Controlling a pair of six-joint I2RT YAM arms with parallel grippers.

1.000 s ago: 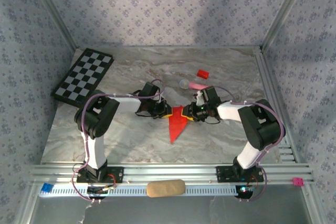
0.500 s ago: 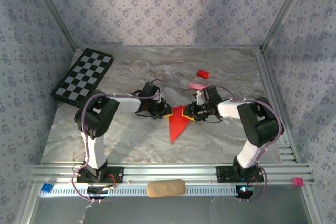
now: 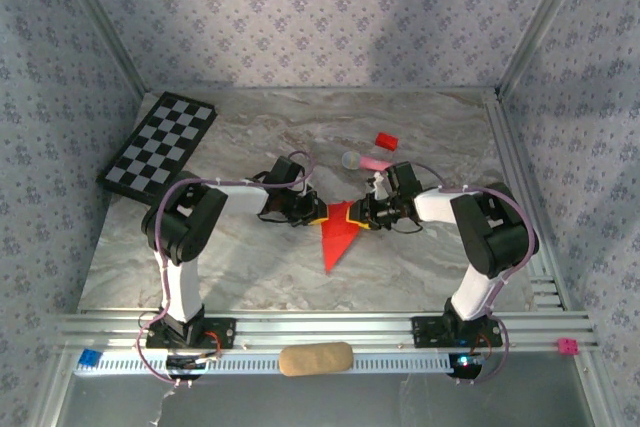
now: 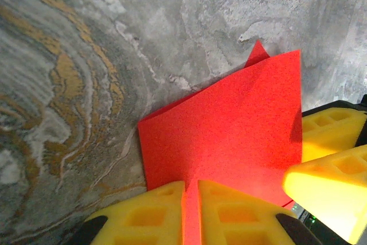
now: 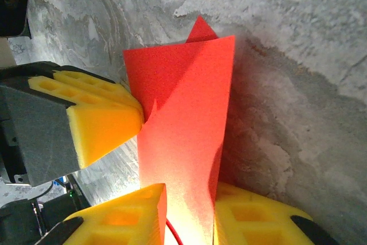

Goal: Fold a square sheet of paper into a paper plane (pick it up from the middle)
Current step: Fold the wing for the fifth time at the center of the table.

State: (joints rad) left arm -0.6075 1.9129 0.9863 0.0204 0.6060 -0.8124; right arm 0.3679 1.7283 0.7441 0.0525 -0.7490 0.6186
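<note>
The paper plane (image 3: 338, 232), a bright red folded sheet, lies mid-table with its sharp tip toward the near edge and its wide end between the two grippers. My left gripper (image 3: 318, 215) is shut on the left edge of that wide end; in the left wrist view its jaws (image 4: 191, 185) pinch a thin strip of the red paper (image 4: 229, 136). My right gripper (image 3: 358, 217) faces it from the right. In the right wrist view its jaws (image 5: 189, 190) stand apart around a raised flap of the paper (image 5: 183, 113). The left gripper's finger (image 5: 106, 124) touches the paper's far side.
A checkerboard (image 3: 160, 143) lies at the back left. A small red block (image 3: 386, 140) and a pink stick with a grey round head (image 3: 365, 161) lie just behind the right gripper. A tan pad (image 3: 315, 358) rests on the front rail.
My right gripper has stayed at the paper's wide end and its jaws have narrowed around the flap. The left gripper and the paper's tip have stayed put.
</note>
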